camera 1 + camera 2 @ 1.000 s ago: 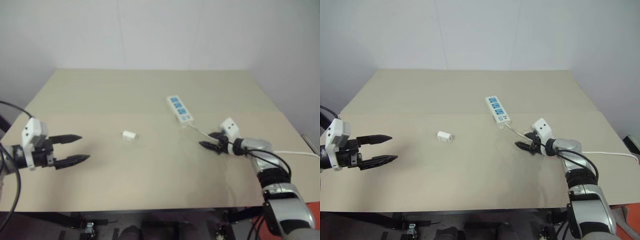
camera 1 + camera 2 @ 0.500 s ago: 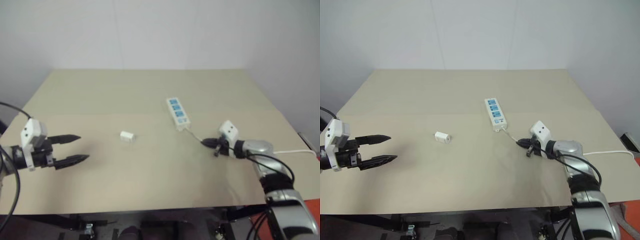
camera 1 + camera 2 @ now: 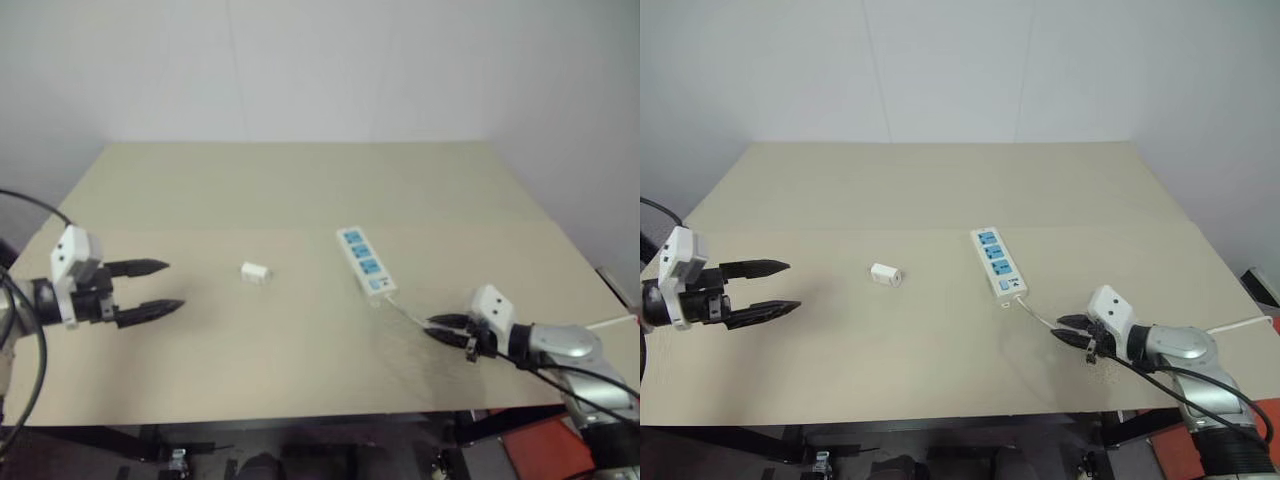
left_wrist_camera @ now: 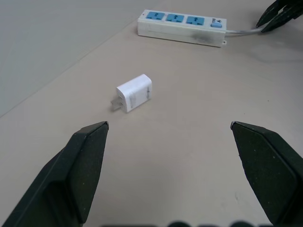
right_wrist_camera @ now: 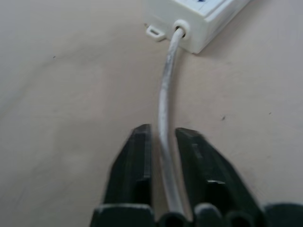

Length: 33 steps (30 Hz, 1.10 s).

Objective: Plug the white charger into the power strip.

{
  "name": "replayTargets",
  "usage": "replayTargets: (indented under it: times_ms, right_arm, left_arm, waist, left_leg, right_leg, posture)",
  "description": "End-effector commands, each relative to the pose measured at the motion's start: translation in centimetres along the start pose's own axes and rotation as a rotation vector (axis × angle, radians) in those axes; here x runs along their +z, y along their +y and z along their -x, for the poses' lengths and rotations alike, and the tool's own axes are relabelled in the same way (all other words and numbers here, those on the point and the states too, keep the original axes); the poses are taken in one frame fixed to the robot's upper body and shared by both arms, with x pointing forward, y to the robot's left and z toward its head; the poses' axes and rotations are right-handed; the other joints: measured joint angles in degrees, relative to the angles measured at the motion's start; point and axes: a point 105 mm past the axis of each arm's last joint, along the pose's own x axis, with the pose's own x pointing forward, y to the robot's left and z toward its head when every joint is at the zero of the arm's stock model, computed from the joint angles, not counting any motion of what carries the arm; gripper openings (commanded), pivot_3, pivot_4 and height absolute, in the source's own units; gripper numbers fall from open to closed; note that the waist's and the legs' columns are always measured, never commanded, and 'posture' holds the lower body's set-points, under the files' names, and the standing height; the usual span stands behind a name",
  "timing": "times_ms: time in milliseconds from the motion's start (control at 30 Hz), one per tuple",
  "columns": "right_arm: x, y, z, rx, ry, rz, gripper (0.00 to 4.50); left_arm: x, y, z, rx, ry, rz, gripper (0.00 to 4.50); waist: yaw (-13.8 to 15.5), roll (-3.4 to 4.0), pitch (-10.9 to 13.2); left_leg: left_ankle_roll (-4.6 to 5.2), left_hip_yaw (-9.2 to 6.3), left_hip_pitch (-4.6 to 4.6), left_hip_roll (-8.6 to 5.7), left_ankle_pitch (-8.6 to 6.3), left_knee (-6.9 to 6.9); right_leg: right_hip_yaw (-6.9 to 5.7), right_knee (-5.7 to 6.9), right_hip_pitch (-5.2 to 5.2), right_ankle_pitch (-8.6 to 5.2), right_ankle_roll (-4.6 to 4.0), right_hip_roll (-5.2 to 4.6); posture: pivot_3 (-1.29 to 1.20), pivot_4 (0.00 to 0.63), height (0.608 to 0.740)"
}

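Right gripper [image 3: 1072,331] first: its two black fingers [image 5: 137,175] sit close on either side of the strip's thin white cable [image 5: 166,127], which runs between them. I read that as a light pinch on the cable, though I cannot tell how firm it is. The cable leaves the near end of the strip [image 3: 999,265] just ahead of my fingertips and trails off toward the table's right edge.

Left gripper [image 3: 150,288] hangs above the table [image 3: 300,180] near its left side, jaws spread wide and holding nothing. Looking along its fingers, the charger [image 4: 134,92] lies straight ahead, well apart from the fingertips, on its side with what look like its prongs at one end. It sits between my left gripper and the strip, apart from both.

I judge the charger light, rigid and smooth-shelled, so it may skid or spin on the table if one finger meets it before the other. I would close across its two flat broad faces near the middle of the body, keeping clear of the pronged end so that end stays free for the socket.

The strip, with three blue socket panels facing up, looks stiff but light enough to slide when pushed into. The cable is limp, so holding it steadies the strip poorly; pressing on the strip's body would likely serve better during insertion.
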Motion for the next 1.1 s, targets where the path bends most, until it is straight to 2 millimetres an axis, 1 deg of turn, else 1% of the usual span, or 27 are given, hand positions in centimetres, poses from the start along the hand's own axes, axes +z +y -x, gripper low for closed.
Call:
replayTargets:
  times_ms: [33,100,200,233,333,433,500,533,567,700,767,900,1100]
  right_arm:
    - [1.9,-0.3,-0.2,-0.077,-0.081,-0.001,2.61]
    - [2.5,-0.2,-0.9,-0.124,-0.119,-0.012,3.43]
    - [3.6,0.1,-2.0,-0.208,-0.195,-0.069,4.39]
    - [3.9,0.2,-2.4,-0.233,-0.221,-0.113,4.46]
    - [4.2,0.7,-3.5,-0.300,-0.251,-0.149,4.46]
    - [4.3,0.4,-4.5,-0.391,-0.254,-0.204,4.46]
    - [4.7,0.5,-5.2,-0.432,-0.268,-0.214,4.46]
    - [5.1,0.5,-5.6,-0.455,-0.287,-0.247,4.46]
    - [5.3,0.4,-5.9,-0.474,-0.299,-0.269,4.46]
    - [5.5,1.1,-7.6,-0.506,-0.291,-0.267,4.46]
    - [5.6,1.0,-7.9,-0.532,-0.301,-0.295,4.46]
    - [6.4,1.5,-8.5,-0.532,-0.341,-0.330,4.46]
    - [6.2,1.3,-9.5,-0.560,-0.337,-0.347,4.46]
  left_arm:
    - [0.8,0.4,0.2,-0.003,-0.002,-0.045,4.50]
    - [0.7,0.4,0.1,-0.005,-0.001,-0.046,4.50]
    - [0.7,0.5,0.2,-0.007,0.000,-0.048,4.50]
    - [0.6,0.5,0.2,-0.005,0.000,-0.049,4.50]
    - [0.5,0.5,0.2,-0.002,0.001,-0.049,4.50]
    - [0.5,0.5,0.2,-0.003,0.002,-0.048,4.50]
    - [0.4,0.6,0.2,0.001,0.004,-0.051,4.50]
    - [0.4,0.6,0.2,0.003,0.002,-0.051,4.50]
    - [0.4,0.6,0.1,0.004,0.001,-0.050,4.50]
    - [0.4,0.6,0.0,0.002,0.000,-0.049,4.50]
    - [0.3,0.6,0.0,0.004,0.001,-0.049,4.50]
    - [0.5,0.7,-0.1,0.007,-0.007,-0.056,4.50]
    - [0.5,0.6,-0.3,0.005,-0.008,-0.059,4.50]
  waist:
    - [0.07,0.00,0.00]
    - [0.16,0.00,0.00]
    - [0.23,0.00,0.00]
    - [0.26,0.00,0.00]
    - [0.37,0.00,0.00]
    - [0.38,0.00,0.00]
    - [0.36,0.00,0.00]
    - [0.35,0.00,0.00]
    - [0.34,0.00,0.00]
    - [0.07,0.00,0.00]
    - [0.07,0.00,0.00]
    - [0.07,0.00,0.00]
    - [-0.19,0.00,0.00]
  left_leg:
    - [0.00,-0.01,-0.04,-0.01,0.00,-0.01]
    - [0.00,-0.02,-0.19,-0.01,0.00,-0.01]
    - [0.00,-0.04,-0.20,-0.01,0.00,0.01]
    - [0.00,-0.04,-0.19,-0.01,0.00,0.01]
    - [0.00,-0.05,-0.19,-0.01,0.00,0.00]
    - [0.00,-0.04,-0.21,-0.03,0.00,0.01]
    - [0.00,-0.05,-0.21,-0.02,0.00,0.01]
    - [0.00,-0.05,-0.20,-0.02,0.00,0.01]
    - [0.00,-0.04,-0.20,-0.01,0.00,0.00]
    - [0.00,-0.05,-0.20,-0.01,0.00,-0.01]
    - [0.00,-0.06,-0.21,-0.01,0.00,-0.02]
    - [0.00,-0.07,-0.22,-0.01,0.00,0.00]
    - [0.00,-0.08,-0.22,-0.01,0.00,-0.01]
  right_leg:
    - [0.00,-0.02,-0.02,0.00,0.00,0.00]
    - [0.00,-0.01,-0.15,0.00,0.00,0.00]
    - [0.00,0.01,-0.15,0.01,0.00,-0.01]
    - [0.00,0.02,-0.15,0.01,0.00,-0.01]
    - [-0.01,0.02,-0.15,0.00,0.00,-0.01]
    - [-0.01,0.01,-0.15,0.00,0.00,-0.03]
    - [-0.01,0.02,-0.15,0.00,0.00,-0.03]
    - [-0.01,0.03,-0.16,0.00,-0.01,-0.02]
    - [-0.01,0.03,-0.16,0.00,-0.01,-0.01]
    - [-0.01,0.03,-0.18,0.00,-0.01,-0.01]
    - [-0.02,0.02,-0.19,0.01,-0.01,-0.01]
    - [-0.02,0.04,-0.19,0.01,-0.02,-0.02]
    - [-0.02,0.04,-0.19,0.01,-0.02,-0.01]
  posture:
    - [0.00,0.150,0.740]
    - [0.00,0.150,0.740]
    - [0.00,0.150,0.740]
    - [0.00,0.150,0.740]
    - [0.00,0.150,0.740]
    - [0.00,0.150,0.740]
    - [0.00,0.150,0.740]
    - [0.00,0.150,0.740]
    - [0.00,0.150,0.740]
    - [0.00,0.150,0.740]
    - [0.00,0.150,0.740]
    - [0.00,0.150,0.740]
    - [0.00,0.150,0.740]
